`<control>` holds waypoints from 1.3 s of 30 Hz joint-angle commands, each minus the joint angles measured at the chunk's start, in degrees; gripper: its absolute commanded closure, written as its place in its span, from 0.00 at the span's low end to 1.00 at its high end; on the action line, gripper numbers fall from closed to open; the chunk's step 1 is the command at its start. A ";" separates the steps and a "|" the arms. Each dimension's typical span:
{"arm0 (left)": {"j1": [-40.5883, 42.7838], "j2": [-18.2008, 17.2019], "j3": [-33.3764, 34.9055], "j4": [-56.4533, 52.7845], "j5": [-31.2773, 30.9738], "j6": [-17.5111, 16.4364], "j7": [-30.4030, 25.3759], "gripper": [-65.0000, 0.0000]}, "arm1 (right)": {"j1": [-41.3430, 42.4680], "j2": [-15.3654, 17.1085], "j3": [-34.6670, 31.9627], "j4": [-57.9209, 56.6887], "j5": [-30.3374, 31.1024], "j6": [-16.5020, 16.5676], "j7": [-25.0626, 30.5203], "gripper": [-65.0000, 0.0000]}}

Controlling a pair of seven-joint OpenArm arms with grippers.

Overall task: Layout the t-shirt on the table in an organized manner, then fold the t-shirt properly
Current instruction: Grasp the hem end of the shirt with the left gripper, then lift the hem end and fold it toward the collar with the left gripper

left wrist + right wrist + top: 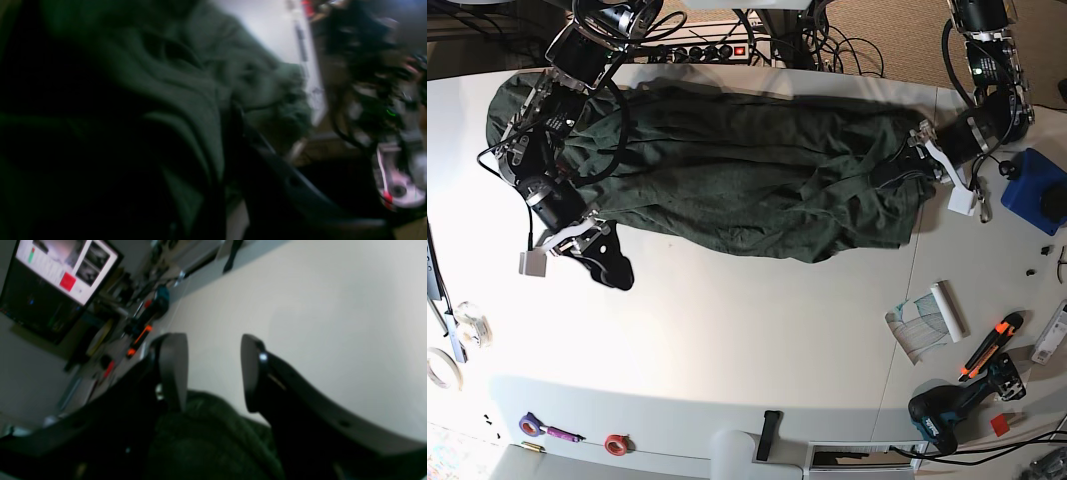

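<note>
The white table (747,360) fills the base view, and the dark green t-shirt (727,170) lies across its far half. It is stretched in a long, wrinkled band from the far left corner almost to the right edge.

The right gripper (211,350) sits at the near edge of the shirt's left end. Its jaws stand well apart over bare tabletop. In the right wrist view a mound of the cloth lies low between the two fingers (173,373), close to their roots, and nothing is pinched at the tips.

The left gripper (919,150) is at the shirt's opposite end, pressed into the bunched fabric there. The left wrist view is blurred. Folds of green cloth cover most of it and drape against the one dark finger (283,176) that shows, so I cannot tell whether these jaws are closed on the cloth.

A drill (947,415) lies near the table's front right corner, well apart from the shirt.
</note>
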 commanded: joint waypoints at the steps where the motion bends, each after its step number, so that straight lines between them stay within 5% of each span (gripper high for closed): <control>1: -1.05 -0.61 -0.09 1.25 -3.21 -0.49 0.20 1.00 | 1.14 0.68 0.13 0.96 0.07 0.58 2.14 0.60; 12: -1.86 -0.37 -0.07 2.21 -7.48 -0.49 5.35 1.00 | 1.79 0.70 0.15 0.96 -12.09 0.58 8.11 0.60; 17: -1.99 2.03 0.33 4.72 -7.48 -0.49 7.15 1.00 | 2.25 0.68 2.05 0.96 -22.01 -5.97 12.20 0.60; 23: -3.96 2.23 11.34 9.94 -7.48 -0.49 7.52 1.00 | 2.58 0.68 6.78 0.96 -22.99 -6.29 12.24 0.60; 26: -6.69 2.25 18.64 10.21 -2.01 -0.49 4.15 1.00 | 2.58 0.70 9.16 0.96 -22.99 -6.29 12.04 0.60; 32: -12.85 2.97 33.27 10.16 18.84 1.11 -8.41 1.00 | 2.54 0.72 12.57 0.96 -22.97 -6.29 11.61 0.60; 39: -17.14 7.91 45.86 10.16 30.36 5.92 -11.30 1.00 | 2.54 0.68 12.74 0.96 -22.97 -6.29 10.73 0.60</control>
